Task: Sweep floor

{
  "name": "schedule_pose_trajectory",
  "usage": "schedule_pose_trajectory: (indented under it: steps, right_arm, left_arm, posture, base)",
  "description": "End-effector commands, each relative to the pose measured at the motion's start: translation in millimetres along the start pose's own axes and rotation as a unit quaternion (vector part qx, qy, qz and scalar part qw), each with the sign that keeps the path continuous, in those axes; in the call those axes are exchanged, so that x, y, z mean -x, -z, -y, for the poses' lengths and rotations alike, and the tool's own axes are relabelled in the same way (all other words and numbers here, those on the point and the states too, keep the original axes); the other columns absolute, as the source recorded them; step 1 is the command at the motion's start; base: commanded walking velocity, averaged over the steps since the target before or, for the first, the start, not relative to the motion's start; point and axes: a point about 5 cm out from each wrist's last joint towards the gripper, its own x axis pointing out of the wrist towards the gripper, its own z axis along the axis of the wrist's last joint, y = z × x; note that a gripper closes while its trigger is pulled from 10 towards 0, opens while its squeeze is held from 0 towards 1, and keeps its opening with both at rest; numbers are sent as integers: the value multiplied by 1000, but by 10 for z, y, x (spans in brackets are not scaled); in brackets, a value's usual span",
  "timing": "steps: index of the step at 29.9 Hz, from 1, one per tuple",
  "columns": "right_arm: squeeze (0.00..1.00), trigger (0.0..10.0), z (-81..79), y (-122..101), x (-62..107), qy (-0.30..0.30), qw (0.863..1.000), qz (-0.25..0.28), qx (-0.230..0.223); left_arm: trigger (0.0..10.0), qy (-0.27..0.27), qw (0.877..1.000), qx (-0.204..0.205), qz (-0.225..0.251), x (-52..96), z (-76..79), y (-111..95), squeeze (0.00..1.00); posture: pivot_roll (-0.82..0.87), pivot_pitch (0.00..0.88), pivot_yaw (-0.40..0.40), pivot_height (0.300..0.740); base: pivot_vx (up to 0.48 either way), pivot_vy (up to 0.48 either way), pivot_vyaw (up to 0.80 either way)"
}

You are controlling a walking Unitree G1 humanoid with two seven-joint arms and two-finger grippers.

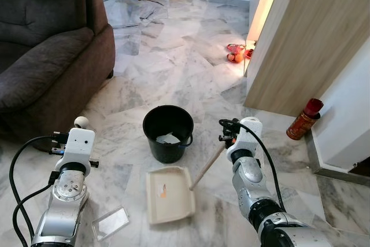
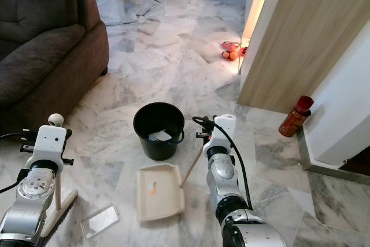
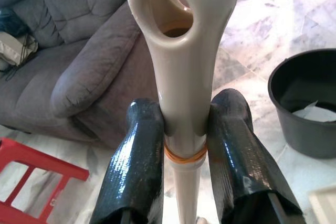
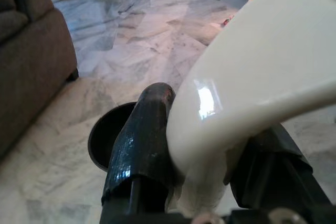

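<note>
Grey-veined white marble floor [image 1: 173, 44] ran back to a dark brown fabric sofa [image 1: 46, 44] along its left edge and a light wooden cabinet [image 1: 306, 44] on the right. Mid-floor stood a round black plastic bucket [image 1: 168, 132] holding crumpled paper, with a cream plastic dustpan [image 1: 169, 194] just in front. The right gripper [image 4: 197, 145] was clamped on the dustpan's cream handle [image 4: 252, 77]. The left gripper [image 3: 181, 145] gripped the cream broom handle [image 3: 181, 51], its brush head [image 2: 55, 215] on the floor beside a clear plastic lid [image 1: 110, 222]. A red spray can [image 1: 304, 118] stood by the wall.
</note>
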Motion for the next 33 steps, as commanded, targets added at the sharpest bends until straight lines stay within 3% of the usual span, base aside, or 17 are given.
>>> schedule_pose_trajectory:
  steps: [1, 5, 22, 33]
  right_arm:
    - [0, 10000, -10, -133, -58, -4, 999, 29, 20]
    - [0, 10000, -24, -83, -26, -15, 999, 25, 39]
    - [0, 10000, -31, 245, 142, -15, 998, -38, 45]
    - [0, 10000, 27, 334, 194, -8, 997, -58, 51]
  left_arm:
    - [10000, -11, 1000, 3, 25, -23, -12, -102, 0]
    - [10000, -8, 1000, 1, 29, -7, 4, -114, 0]
    - [10000, -1, 999, -5, 37, 30, -13, -133, 0]
    - [10000, 2, 999, -9, 41, 41, -14, -153, 0]
  posture:
    - [61, 62, -69, 740]
    - [68, 68, -73, 740]
    - [88, 91, -70, 740]
    - [90, 97, -68, 740]
  base:
    - [0, 0, 0]
    - [0, 0, 0]
    - [0, 0, 0]
    - [0, 0, 0]
